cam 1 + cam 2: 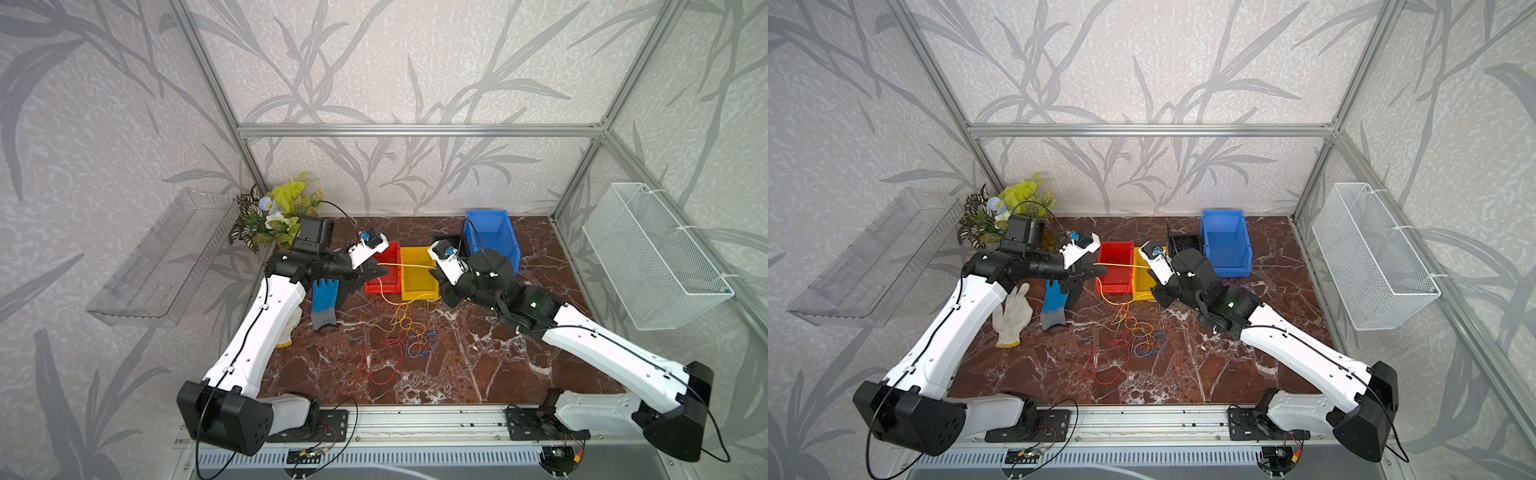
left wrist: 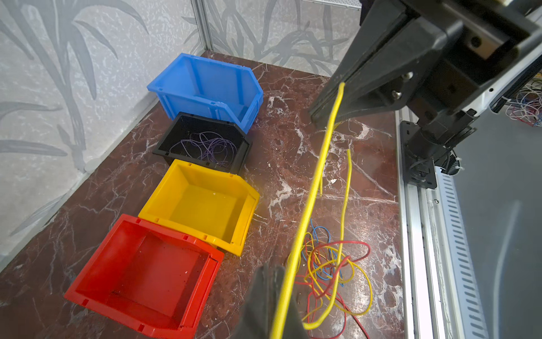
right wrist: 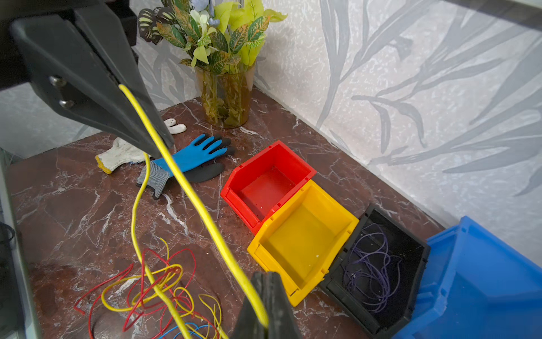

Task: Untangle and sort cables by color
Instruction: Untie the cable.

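My left end effector (image 1: 380, 272) and right end effector (image 1: 434, 271) are both pinched shut on one yellow cable (image 1: 409, 265), stretched between them near the yellow bin (image 1: 419, 296). Its tail drops into the tangle (image 1: 411, 338) of red, yellow and blue cables on the counter (image 1: 478, 365). I judge it light, limp and slick: best gripped near its ends, since a hard pull could drag the knot along.
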`<state>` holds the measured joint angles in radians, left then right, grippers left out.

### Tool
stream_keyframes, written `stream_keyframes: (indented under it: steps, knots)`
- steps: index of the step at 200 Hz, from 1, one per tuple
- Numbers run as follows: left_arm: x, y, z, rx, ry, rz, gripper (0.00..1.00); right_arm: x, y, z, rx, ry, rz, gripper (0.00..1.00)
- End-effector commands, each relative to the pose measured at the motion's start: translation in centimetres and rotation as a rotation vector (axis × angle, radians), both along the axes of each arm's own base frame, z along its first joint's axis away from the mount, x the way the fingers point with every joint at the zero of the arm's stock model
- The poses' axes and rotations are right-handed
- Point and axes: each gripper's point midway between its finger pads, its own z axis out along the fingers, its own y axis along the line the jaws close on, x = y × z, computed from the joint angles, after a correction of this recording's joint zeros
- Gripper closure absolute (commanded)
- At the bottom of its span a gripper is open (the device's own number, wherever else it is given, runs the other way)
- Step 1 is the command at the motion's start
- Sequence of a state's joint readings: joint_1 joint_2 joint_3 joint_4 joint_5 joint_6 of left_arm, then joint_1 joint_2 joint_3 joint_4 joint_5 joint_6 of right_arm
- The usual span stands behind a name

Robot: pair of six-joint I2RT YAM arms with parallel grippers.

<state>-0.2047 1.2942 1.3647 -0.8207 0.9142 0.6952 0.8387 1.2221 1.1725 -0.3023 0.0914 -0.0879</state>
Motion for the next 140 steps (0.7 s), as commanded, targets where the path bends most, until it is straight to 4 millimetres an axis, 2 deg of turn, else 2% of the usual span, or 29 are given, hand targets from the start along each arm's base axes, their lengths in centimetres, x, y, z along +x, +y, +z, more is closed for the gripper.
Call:
stream_keyframes:
  steps: [1,19,31,41,65,81,86,99,113,126,140]
  knots:
    - [-0.5,1.7,0.3,0.032,-0.006,0.039,1.00,0.4,-4.4,-0.8,-0.112,0.019,-0.107,1.00]
    - [-0.9,0.4,-0.7,0.000,0.034,0.004,1.00,-1.8,-0.6,1.4,0.086,0.030,0.098,1.00]
    - [-0.7,-0.3,-1.4,0.006,0.053,0.006,1.00,-2.6,0.9,2.0,0.149,0.040,0.173,1.00]
    - [-0.7,-0.9,-2.2,0.025,0.056,-0.003,1.00,-2.2,1.0,1.8,0.144,0.041,0.157,1.00]
    - [-1.1,-2.2,-2.9,0.033,0.074,-0.041,1.00,0.1,-0.1,-0.4,0.051,0.037,0.031,1.00]
    - [-1.7,-3.1,-2.7,0.009,0.095,-0.076,1.00,1.2,-0.6,-2.3,-0.012,0.057,-0.030,0.73]
    - [-1.7,-3.4,-2.7,-0.001,0.108,-0.078,1.00,1.5,-0.6,-2.9,-0.023,0.072,-0.045,0.68]
    - [-1.7,-3.9,-2.7,-0.022,0.140,-0.070,1.00,1.6,-0.3,-4.4,-0.042,0.123,-0.051,0.64]
    - [-0.8,-4.1,-2.7,-0.049,0.174,-0.010,1.00,1.1,0.4,-5.3,-0.033,0.192,-0.028,0.60]
    - [0.4,-3.7,-3.0,-0.048,0.188,0.073,1.00,0.6,0.4,-5.5,-0.013,0.223,-0.027,0.53]
    - [1.4,-3.1,-3.5,-0.028,0.186,0.146,1.00,0.8,-1.0,-4.9,0.013,0.202,-0.095,0.43]
